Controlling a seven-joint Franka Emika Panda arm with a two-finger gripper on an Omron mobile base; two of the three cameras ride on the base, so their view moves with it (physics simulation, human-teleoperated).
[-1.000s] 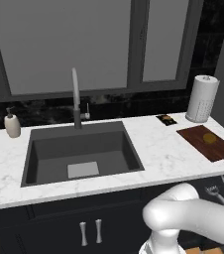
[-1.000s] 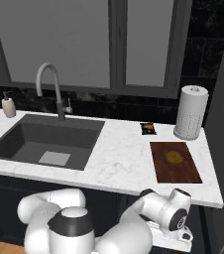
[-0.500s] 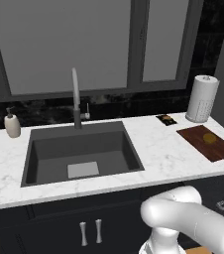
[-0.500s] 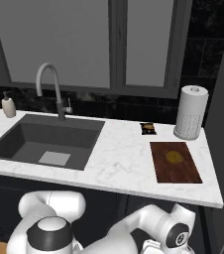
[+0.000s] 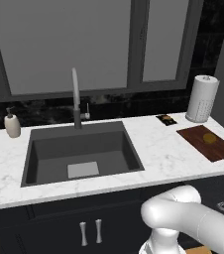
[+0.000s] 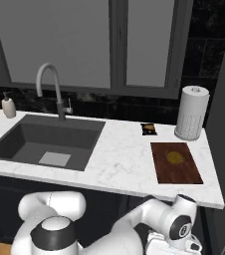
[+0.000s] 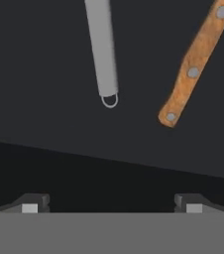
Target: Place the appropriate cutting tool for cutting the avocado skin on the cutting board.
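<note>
The hand (image 7: 112,208) hangs released over a grey loop-ended handle (image 7: 102,49) and a riveted wooden handle (image 7: 196,64); it could grasp the wrong tool.

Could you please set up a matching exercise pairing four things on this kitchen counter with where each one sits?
Things:
1. avocado
2. paper towel roll
3. soap dispenser
4. faucet

Places:
A. left of the sink, by the back wall
B. behind the sink, at its middle
C. on the cutting board
D. far right corner of the counter, behind the board

Pairs: 1-C, 2-D, 3-A, 4-B
</note>
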